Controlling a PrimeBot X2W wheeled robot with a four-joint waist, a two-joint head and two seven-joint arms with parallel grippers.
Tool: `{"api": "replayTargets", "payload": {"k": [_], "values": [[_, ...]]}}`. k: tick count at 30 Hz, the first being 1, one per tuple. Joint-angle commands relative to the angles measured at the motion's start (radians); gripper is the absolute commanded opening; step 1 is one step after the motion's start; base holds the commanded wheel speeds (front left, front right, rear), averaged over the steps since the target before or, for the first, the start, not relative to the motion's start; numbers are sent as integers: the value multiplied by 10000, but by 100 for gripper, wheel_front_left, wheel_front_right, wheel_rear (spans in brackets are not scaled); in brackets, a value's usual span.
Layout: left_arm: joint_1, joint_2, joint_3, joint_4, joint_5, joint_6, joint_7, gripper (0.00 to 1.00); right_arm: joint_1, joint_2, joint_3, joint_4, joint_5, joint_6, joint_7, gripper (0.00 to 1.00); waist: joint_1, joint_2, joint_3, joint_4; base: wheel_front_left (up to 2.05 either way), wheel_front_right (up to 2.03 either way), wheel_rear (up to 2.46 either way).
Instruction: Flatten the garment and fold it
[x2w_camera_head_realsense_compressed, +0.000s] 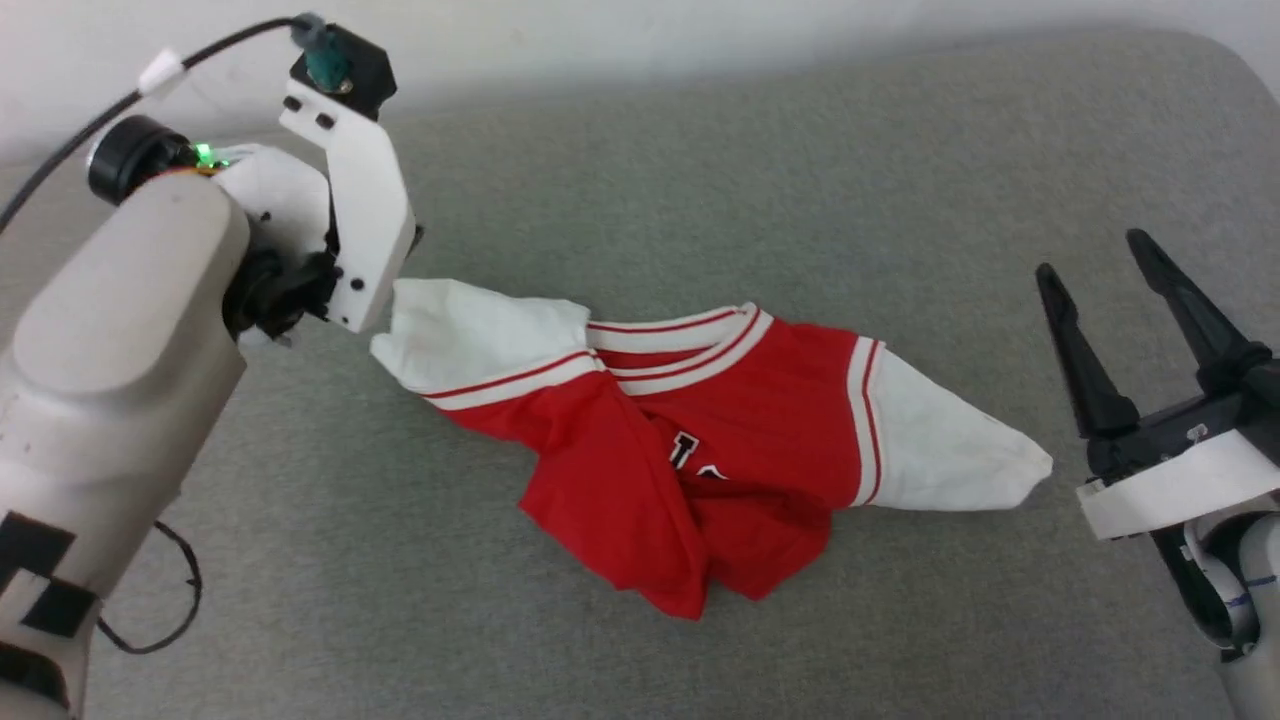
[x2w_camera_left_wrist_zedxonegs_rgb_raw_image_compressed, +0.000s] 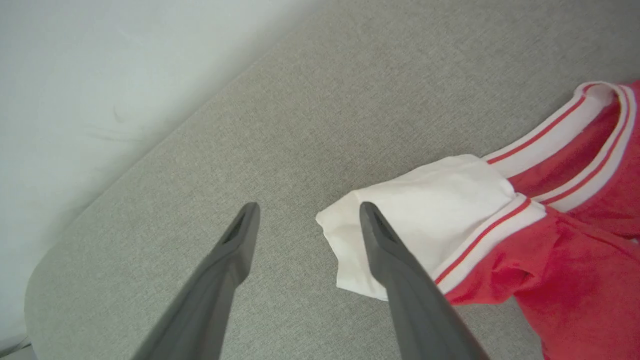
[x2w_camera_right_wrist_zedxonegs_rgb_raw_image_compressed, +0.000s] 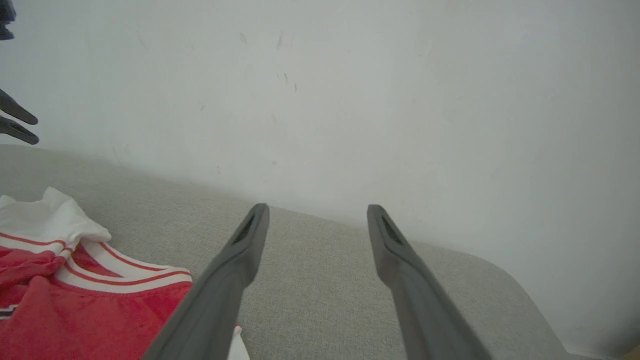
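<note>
The garment (x2w_camera_head_realsense_compressed: 760, 400), a red jersey shirt with white sleeves and striped trim, lies crumpled in the middle of the grey surface (x2w_camera_head_realsense_compressed: 700, 180). Its red body is bunched and folded over itself, so the black lettering is partly hidden. My left gripper (x2w_camera_left_wrist_zedxonegs_rgb_raw_image_compressed: 307, 210) hangs open just above the shirt's left white sleeve (x2w_camera_left_wrist_zedxonegs_rgb_raw_image_compressed: 450, 215), one finger over the sleeve's edge, nothing held. In the head view the left wrist bracket (x2w_camera_head_realsense_compressed: 350, 220) sits beside that sleeve (x2w_camera_head_realsense_compressed: 470, 335). My right gripper (x2w_camera_head_realsense_compressed: 1090, 255) stands open and empty, a little right of the other sleeve tip (x2w_camera_head_realsense_compressed: 960, 450).
The grey padded surface (x2w_camera_right_wrist_zedxonegs_rgb_raw_image_compressed: 310, 300) has rounded corners and ends at a white wall (x2w_camera_right_wrist_zedxonegs_rgb_raw_image_compressed: 350, 100) behind. A black cable (x2w_camera_head_realsense_compressed: 170, 620) loops by the left arm. In the right wrist view the garment (x2w_camera_right_wrist_zedxonegs_rgb_raw_image_compressed: 90, 315) lies at lower left.
</note>
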Motion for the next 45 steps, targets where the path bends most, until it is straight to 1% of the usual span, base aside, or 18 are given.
{"api": "replayTargets", "payload": {"k": [1, 4, 5, 7, 10, 13, 18, 19, 20, 23, 27, 30, 33, 36, 39, 41, 43, 45], "values": [[-294, 93, -390, 93, -154, -64, 353, 100, 16, 119, -19, -124, -129, -7, 64, 100, -2, 0, 688, -670, 0, 0, 0], [-713, 350, -1238, 298, -480, -64, 1187, 100, -118, 255, 35, -230, -320, -7, 114, 100, -2, 0, 1031, -1004, 0, 0, 0], [-713, 350, -1238, 298, -480, -64, 1187, 100, -118, 255, 35, -230, -320, -7, 114, 100, -2, 0, 1031, -1004, 0, 0, 0], [-955, 582, -1759, 393, -541, -64, 1467, 100, -213, 339, 100, -236, -412, -7, 90, 100, -2, 0, 1217, -1215, 0, 0, 0], [-1109, 838, -2380, 638, -650, -64, 1580, 100, -333, 463, 191, -165, -490, -7, 33, 100, -2, 0, 1456, -1464, 0, 0, 0], [-1155, 1031, -2968, 865, -659, -64, 1422, 100, -449, 548, 278, -56, -530, -7, -32, 100, -2, 0, 1637, -1633, 0, 0, 0], [-1017, 1132, -3843, 1104, -1049, -65, 1428, 100, -589, 568, 352, 132, -617, -7, -114, 100, -2, 0, 1752, -1638, 0, 0, 0], [-1021, 1125, -3969, 1120, -1143, -65, 1407, 29, -611, 554, 354, 169, -644, -7, -124, 100, -2, 0, 1735, -1589, 0, 0, 0], [-1036, 1120, -4054, 1125, -1256, -65, 1345, 0, -634, 531, 380, 209, -659, -7, -128, 100, -2, 0, 1690, -1532, 0, 0, 0], [-1180, 1182, -4253, 926, -1502, -65, 908, 0, -706, 369, 474, 294, -670, -7, -109, 100, -2, 0, 1439, -1313, 0, 0, 0], [-1265, 1376, -4339, 460, -1877, -65, -148, 0, -758, -63, 543, 273, -644, -7, 110, 100, -2, 0, 896, -907, 0, 0, 0], [-1218, 1617, -4372, -34, -2014, -65, -1041, 0, -813, -649, 891, 164, -476, -7, 574, 100, -2, 0, 487, -581, 0, 0, 0], [-1043, 1941, -4342, -537, -2049, -65, -2002, 0, -1009, -1434, 1483, -75, -100, -7, 1392, 100, -2, 0, 174, -318, 0, 0, 0], [-740, 2184, -4209, -936, -2039, -37, -2931, 0, -1361, -2517, 2521, -262, 643, -7, 2715, 100, -2, 0, -104, -99, 0, 0, 0], [-318, 2320, -4097, -1337, -2062, 153, -3640, 0, -1865, -3695, 3787, -450, 1753, -7, 4482, 100, -2, 0, -319, 101, 0, 0, 0], [-41, 2362, -4070, -1588, -2057, 318, -3999, 0, -2283, -4370, 4518, -507, 2547, -7, 5716, 100, -2, 0, -402, 232, 0, 0, 0], [217, 2364, -4052, -1785, -2097, 480, -4253, 0, -2691, -4853, 5190, -452, 3365, -7, 7021, 100, -2, 0, -443, 341, 0, 0, 0], [384, 2349, -4004, -1928, -2104, 643, -4511, 0, -3146, -5101, 5726, -413, 4008, -7, 8033, 100, -2, 0, -442, 435, 0, 0, 0]]}}
